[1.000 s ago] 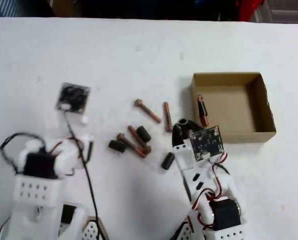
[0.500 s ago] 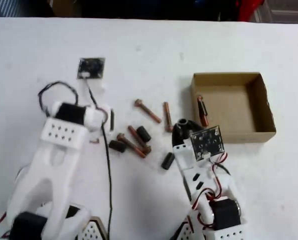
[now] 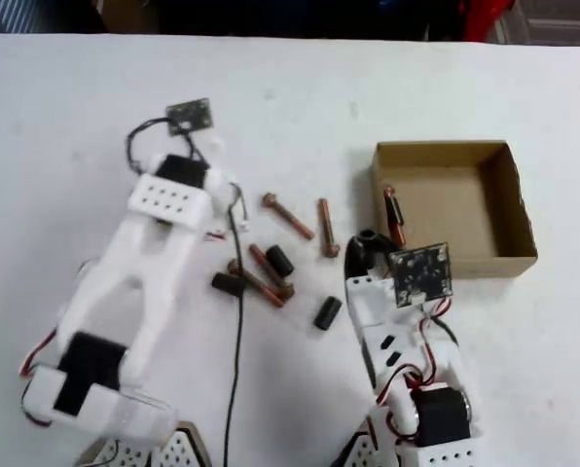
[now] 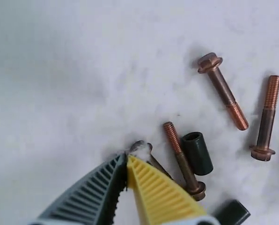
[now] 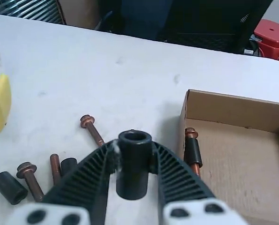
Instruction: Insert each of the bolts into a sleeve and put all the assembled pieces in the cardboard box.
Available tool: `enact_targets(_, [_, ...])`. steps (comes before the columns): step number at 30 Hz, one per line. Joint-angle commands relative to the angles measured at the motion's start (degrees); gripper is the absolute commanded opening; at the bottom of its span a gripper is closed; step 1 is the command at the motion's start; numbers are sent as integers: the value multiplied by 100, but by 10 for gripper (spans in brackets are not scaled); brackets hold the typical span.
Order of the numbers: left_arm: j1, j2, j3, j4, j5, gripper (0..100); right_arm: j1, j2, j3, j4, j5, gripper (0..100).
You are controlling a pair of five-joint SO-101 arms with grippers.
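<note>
text: none legible | labels: none | numbers: none

White table [image 3: 416, 88] scattered with copper-coloured bolts [image 3: 288, 216] and black sleeves [image 3: 327, 312]. At the right of the high view, a plain brown cardboard box [image 3: 446, 149]; the bolt [image 3: 394, 216] inside it is copper with a black band round its middle. The left arm [image 3: 163, 253] and right arm [image 3: 387, 331] are white with black motors and red wires. The left gripper [image 4: 126, 161] has one grey finger and one yellow finger, both ribbed. The right gripper [image 5: 134, 146] is black and ribbed, and the sleeve [image 5: 134, 173] between its fingers is black too.
</note>
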Motion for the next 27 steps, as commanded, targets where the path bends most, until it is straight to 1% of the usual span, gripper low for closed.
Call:
enact_targets(1, [171, 303, -422, -290, 360, 24, 92, -75, -26, -48, -88, 16])
enact_targets(4, [189, 523, -431, -484, 844, 24, 92, -75, 26, -57, -70, 16])
enact_targets(8, [180, 549, -378, -440, 1108, 24, 92, -75, 62, -75, -53, 16])
enact_targets(14, [189, 585, -369, 70, 1459, 24, 92, -75, 97, -75, -44, 17])
enact_targets(18, [233, 593, -290, 202, 1495, 24, 92, -75, 97, -75, -44, 17])
enact_targets(24, [532, 576, 281, -422, 1495, 24, 92, -75, 97, -75, -44, 17])
enact_targets(27, [523, 576, 316, -404, 1495, 24, 92, -75, 97, -75, -44, 17])
